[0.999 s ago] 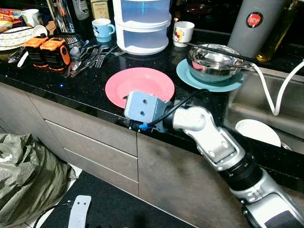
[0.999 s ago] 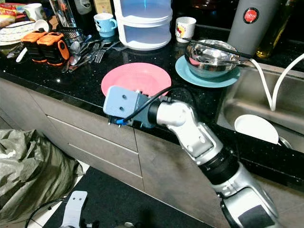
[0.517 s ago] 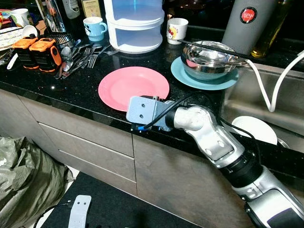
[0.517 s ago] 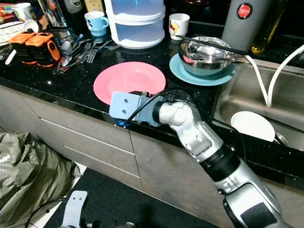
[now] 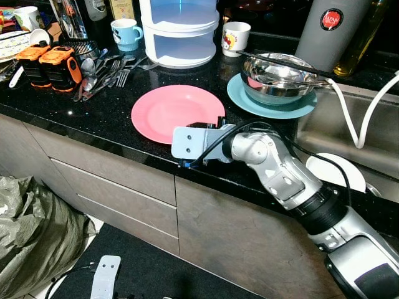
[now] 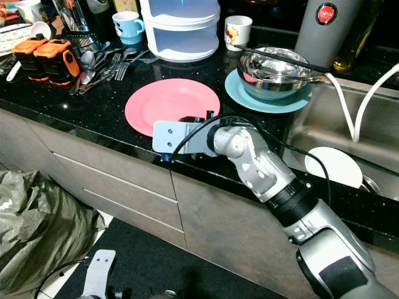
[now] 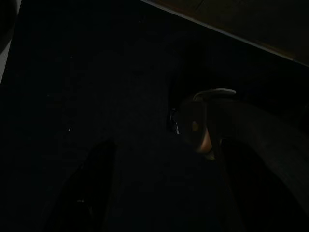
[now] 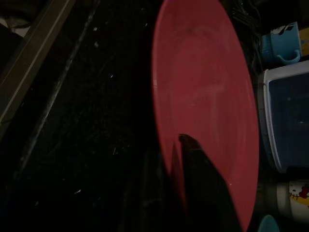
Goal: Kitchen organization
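Note:
A pink plate [image 5: 168, 109] lies flat on the black counter [image 5: 93, 118], close to its front edge. My right gripper [image 5: 209, 123] reaches in from the right and sits at the plate's near right rim. In the right wrist view the plate [image 8: 207, 96] has one black finger [image 8: 198, 164] over its top and the other on the counter side, so the gripper [image 8: 174, 169] is shut on the rim. The left wrist view is very dark; my left gripper [image 7: 164, 193] hangs idle there with its two fingers apart.
A steel bowl [image 5: 277, 75] sits on a teal plate [image 5: 249, 103] to the right. The sink [image 5: 324, 134] holds a white plate [image 5: 340, 171]. Behind stand a white stacked container [image 5: 181, 31], two mugs, cutlery [image 5: 106, 68] and orange-black blocks [image 5: 53, 62]. A green bag [image 5: 31, 230] lies on the floor.
My right gripper has moved down and to the right along the pink plate's rim. The camera has shifted slightly; the plate stays flat.

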`<state>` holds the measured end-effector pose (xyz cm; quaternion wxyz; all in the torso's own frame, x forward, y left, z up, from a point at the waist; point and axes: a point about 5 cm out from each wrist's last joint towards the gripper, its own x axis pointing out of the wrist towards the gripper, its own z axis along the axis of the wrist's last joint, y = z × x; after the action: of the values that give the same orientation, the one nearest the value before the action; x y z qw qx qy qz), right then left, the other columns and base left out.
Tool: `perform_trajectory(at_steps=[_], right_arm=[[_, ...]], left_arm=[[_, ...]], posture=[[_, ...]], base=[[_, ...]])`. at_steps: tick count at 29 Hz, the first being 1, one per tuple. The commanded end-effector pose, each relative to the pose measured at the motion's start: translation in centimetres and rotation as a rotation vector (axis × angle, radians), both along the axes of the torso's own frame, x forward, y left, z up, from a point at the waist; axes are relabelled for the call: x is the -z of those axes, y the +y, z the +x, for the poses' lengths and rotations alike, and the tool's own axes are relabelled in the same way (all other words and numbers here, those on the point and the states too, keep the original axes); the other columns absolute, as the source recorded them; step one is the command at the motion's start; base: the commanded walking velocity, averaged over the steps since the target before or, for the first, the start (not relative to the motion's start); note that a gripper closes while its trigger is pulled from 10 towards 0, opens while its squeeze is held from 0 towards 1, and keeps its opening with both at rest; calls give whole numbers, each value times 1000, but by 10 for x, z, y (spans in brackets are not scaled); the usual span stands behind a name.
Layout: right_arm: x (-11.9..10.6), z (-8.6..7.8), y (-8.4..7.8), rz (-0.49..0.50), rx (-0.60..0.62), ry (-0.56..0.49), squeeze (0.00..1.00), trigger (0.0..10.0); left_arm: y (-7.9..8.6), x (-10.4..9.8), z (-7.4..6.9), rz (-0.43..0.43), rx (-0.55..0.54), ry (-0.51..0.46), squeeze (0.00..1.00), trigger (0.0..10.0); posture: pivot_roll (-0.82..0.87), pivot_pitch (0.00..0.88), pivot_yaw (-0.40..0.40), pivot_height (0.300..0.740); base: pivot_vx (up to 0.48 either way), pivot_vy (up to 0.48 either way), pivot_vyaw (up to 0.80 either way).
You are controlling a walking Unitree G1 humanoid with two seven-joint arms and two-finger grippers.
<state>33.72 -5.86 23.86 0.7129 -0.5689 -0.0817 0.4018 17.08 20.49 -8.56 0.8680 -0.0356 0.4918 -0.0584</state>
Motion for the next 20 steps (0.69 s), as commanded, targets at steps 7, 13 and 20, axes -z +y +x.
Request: perform_trajectory(at_steps=[7, 13, 20], right_arm=[[2, -9, 5, 141, -67, 54, 0, 0], [-17, -20, 14, 404, -159, 80, 0, 0], [-69, -49, 17, 1113, -431, 350, 0, 0]], left_arm=[[-1, 2, -3, -3, -9, 7, 0, 10000], [-1, 1, -3, -2, -7, 7, 0, 10000], [-1, 2, -3, -1, -5, 9, 0, 10000]], posture=[[13, 128, -4, 740], [12, 127, -3, 740], [16, 120, -1, 740]], base=[[0, 0, 0], [0, 0, 0], [0, 0, 0]])
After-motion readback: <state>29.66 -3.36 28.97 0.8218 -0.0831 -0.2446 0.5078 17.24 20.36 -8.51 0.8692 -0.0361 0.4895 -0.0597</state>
